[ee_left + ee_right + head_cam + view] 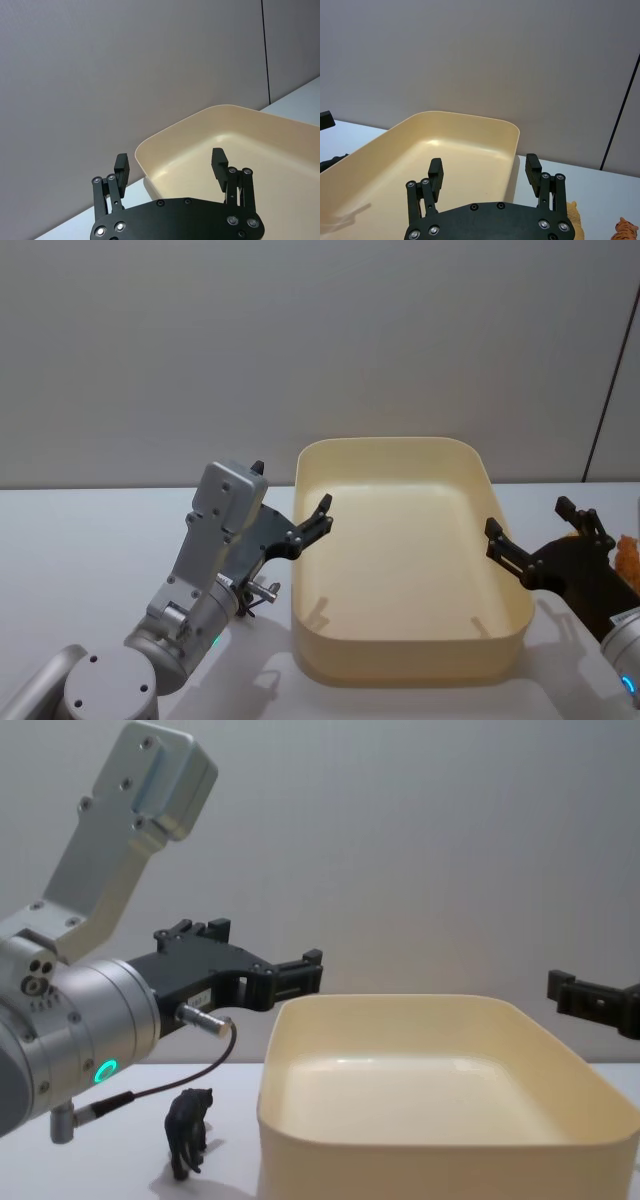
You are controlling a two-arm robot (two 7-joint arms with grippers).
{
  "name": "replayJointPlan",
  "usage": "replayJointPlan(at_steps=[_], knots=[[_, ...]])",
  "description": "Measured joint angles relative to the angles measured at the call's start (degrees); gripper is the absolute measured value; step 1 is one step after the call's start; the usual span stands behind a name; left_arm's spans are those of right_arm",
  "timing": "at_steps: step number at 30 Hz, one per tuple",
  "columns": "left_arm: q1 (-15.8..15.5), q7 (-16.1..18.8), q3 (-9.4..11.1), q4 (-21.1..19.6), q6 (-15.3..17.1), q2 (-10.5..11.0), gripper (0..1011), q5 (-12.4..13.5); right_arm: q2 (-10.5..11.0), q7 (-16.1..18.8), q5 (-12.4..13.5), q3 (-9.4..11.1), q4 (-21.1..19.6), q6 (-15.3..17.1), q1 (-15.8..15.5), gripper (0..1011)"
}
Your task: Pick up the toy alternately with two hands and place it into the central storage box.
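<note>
Soft, even overhead light; faint shadows, mild sheen inside the central storage box (410,655).

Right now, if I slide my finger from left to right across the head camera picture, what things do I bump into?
left gripper, open → cream-yellow storage box → right gripper, open → orange toy at the right edge.

Right gripper (484,168), jaws apart, over storage box (470,126) edge, orange toy (626,229) nearby
</note>
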Motion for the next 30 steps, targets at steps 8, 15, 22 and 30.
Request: replayJointPlan(at_steps=[8, 15, 22, 30], knots=[[0.00, 0.00, 0.00, 0.00, 0.00, 0.00, 1002, 0.00, 0.00, 0.00, 0.00, 0.00, 0.00, 0.00, 0.00, 1001], [0.00, 0.00, 0.00, 0.00, 0.00, 0.00, 1002, 0.00, 0.00, 0.00, 0.00, 0.00, 0.00, 0.00, 0.00, 1001], [0.00, 0.00, 0.00, 0.00, 0.00, 0.00, 1002, 0.00, 0.00, 0.00, 0.00, 0.00, 0.00, 0.00, 0.00, 1001], [0.00, 0.00, 0.00, 0.00, 0.00, 0.00, 1002, 0.00, 0.00, 0.00, 0.00, 0.00, 0.00, 0.00, 0.00, 1001]])
